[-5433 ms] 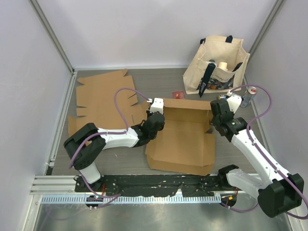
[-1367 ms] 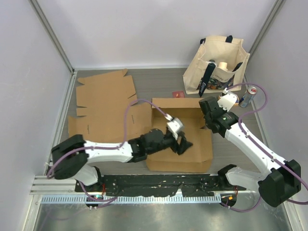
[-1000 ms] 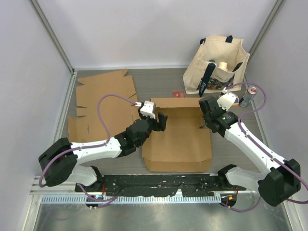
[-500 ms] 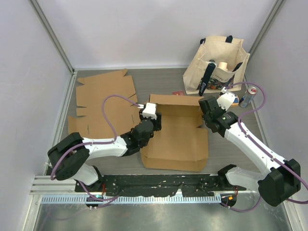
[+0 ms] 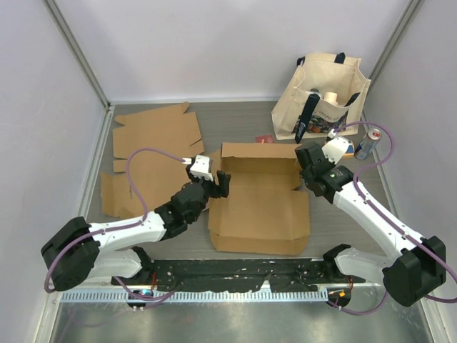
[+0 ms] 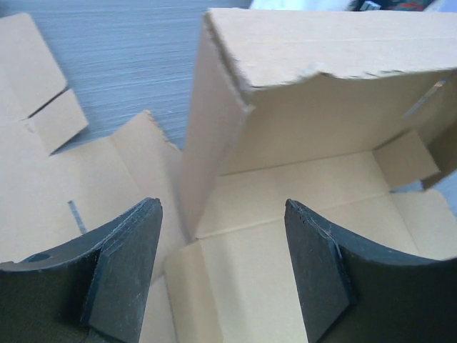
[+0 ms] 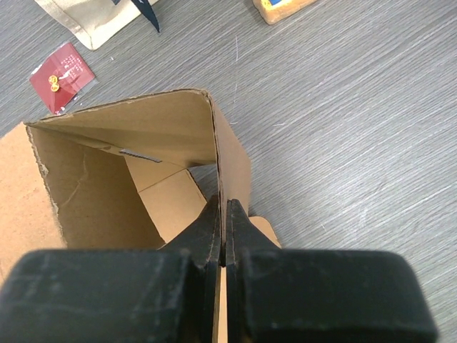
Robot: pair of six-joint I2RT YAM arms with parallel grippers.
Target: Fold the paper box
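Cardboard paper box is sitting mid-table, between the two arms, partly erected: back wall standing, front panel lying flat toward the bases.

Right claw is pinching the right side wall from above, fingers together on the board edge, holding that corner upright.

Left claw is hanging wide apart, gripping nothing; I am reading no contact with the board in the wrist view.

Left side wall is standing directly ahead of the left claw, in line with the gap between its fingers. Its long edge is running away from the claw toward the back wall, and it is leaning slightly. Left arm is the nearer one for that wall; the right is occupied.

I am judging the next move as a straight advance, fingers straddling the wall before closing. Risk: the board looks floppy and may buckle inward if struck off-centre.

Flat cardboard blank is lying left of the box.
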